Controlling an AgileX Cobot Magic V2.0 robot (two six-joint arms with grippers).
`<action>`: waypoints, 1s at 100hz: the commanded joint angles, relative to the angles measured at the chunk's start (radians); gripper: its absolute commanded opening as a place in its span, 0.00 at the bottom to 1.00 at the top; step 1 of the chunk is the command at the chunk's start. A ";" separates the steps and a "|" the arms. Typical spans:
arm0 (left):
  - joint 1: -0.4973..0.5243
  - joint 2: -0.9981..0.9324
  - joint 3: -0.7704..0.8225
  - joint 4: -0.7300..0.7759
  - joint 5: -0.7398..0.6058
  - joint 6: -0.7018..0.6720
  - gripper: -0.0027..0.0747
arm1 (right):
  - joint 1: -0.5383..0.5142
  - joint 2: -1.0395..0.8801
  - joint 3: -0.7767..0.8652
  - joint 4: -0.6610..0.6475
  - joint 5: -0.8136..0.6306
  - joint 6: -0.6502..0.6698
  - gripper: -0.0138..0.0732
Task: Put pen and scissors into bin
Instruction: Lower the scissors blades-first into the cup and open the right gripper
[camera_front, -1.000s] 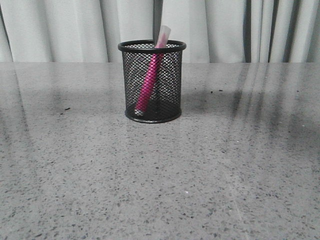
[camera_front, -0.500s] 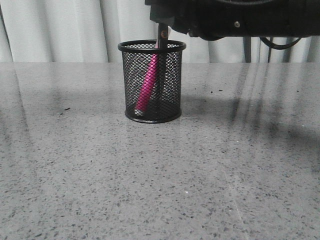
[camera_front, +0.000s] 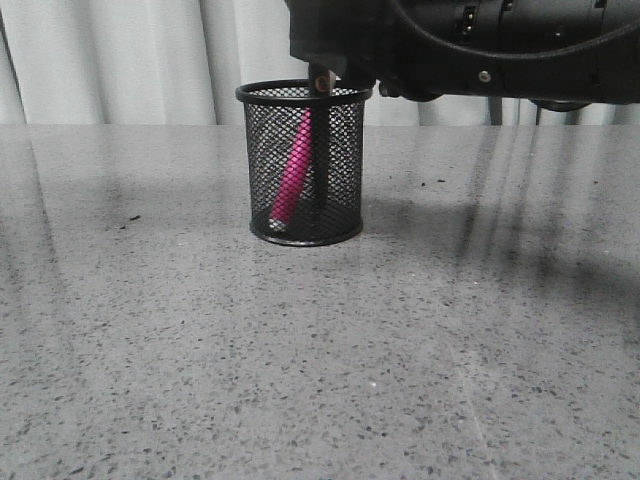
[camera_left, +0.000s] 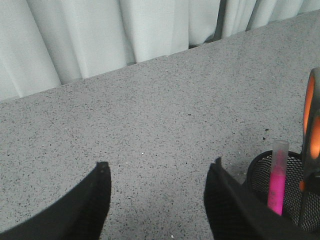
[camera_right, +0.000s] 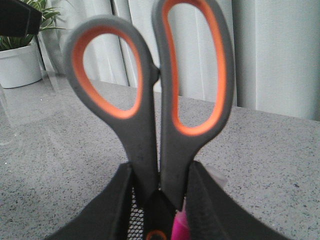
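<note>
The black mesh bin (camera_front: 262, 96) stands on the grey table at the back centre. The pink pen (camera_front: 293, 170) leans inside it, and its cap is hidden behind my right arm. My right gripper (camera_front: 325, 68) hangs just above the bin's rim, opening to let go of the scissors (camera_right: 150, 140), which it held by the shanks below the orange-lined loops, blades (camera_front: 322, 82) pointing down into the bin. In the right wrist view my right gripper (camera_right: 161, 170) shows above the mesh (camera_right: 136, 220) and the pen (camera_right: 181, 227). My left gripper (camera_left: 159, 167) is open and empty above bare table beside the bin (camera_left: 260, 170), with the pen (camera_left: 275, 185) and scissors (camera_left: 311, 120) in its view.
White curtains (camera_front: 120, 60) hang behind the table's far edge. A potted plant in a white pot (camera_right: 20, 65) stands off to one side in the right wrist view. The speckled grey table (camera_front: 320, 380) stretches in front of the bin.
My right arm has come into the front view from the top right and lowered over the bin with the scissors. It now hides the pen's cap. The bin and pen have not moved.
</note>
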 joint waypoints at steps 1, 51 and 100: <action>0.002 -0.032 -0.031 -0.029 -0.049 -0.003 0.53 | 0.000 -0.028 -0.022 -0.004 -0.090 -0.007 0.33; 0.002 -0.032 -0.031 -0.029 -0.044 -0.003 0.53 | -0.002 -0.028 -0.022 -0.004 -0.068 -0.007 0.48; 0.002 -0.059 -0.031 -0.029 -0.042 -0.003 0.13 | -0.003 -0.207 -0.022 0.060 -0.087 -0.062 0.08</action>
